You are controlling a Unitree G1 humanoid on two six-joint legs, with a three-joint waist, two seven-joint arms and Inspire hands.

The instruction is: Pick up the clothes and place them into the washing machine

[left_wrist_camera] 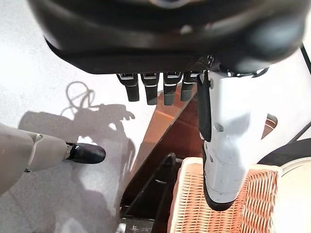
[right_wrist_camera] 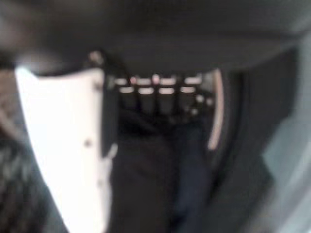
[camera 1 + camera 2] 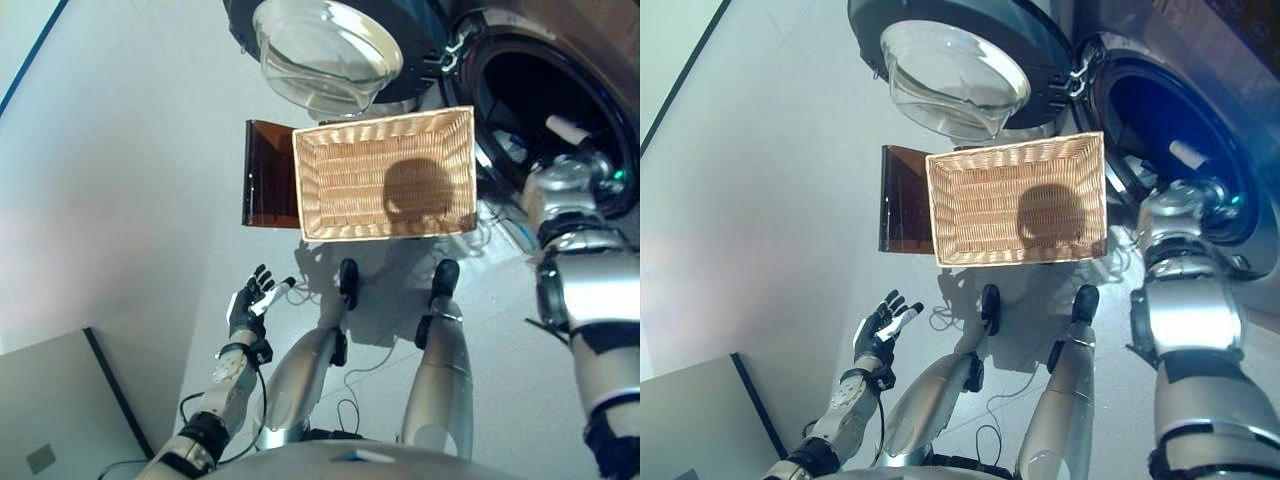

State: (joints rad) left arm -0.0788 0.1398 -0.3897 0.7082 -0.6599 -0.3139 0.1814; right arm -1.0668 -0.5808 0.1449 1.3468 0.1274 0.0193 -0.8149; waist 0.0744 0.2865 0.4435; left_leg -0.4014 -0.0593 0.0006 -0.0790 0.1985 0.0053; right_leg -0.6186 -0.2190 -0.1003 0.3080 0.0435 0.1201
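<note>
The wicker basket [image 3: 340,180] sits on a brown stand in front of me with nothing in it. The washing machine's drum [image 3: 540,90] is open at the right, its round glass door [image 3: 330,50] swung out to the left. My right arm reaches into the drum, and the eye views hide its hand. In the right wrist view my right hand [image 2: 146,39] has straight fingers and its thumb [image 2: 63,145] held out, with dark clothes [image 2: 146,174] lying just past them inside the drum. Low at the left, my left hand [image 3: 248,305] hangs open and holds nothing.
The brown stand shows past the basket's left side. A small white object [image 3: 567,128] shows inside the drum. A grey box [image 3: 50,410] sits at the lower left. Pale floor stretches to the left of the basket.
</note>
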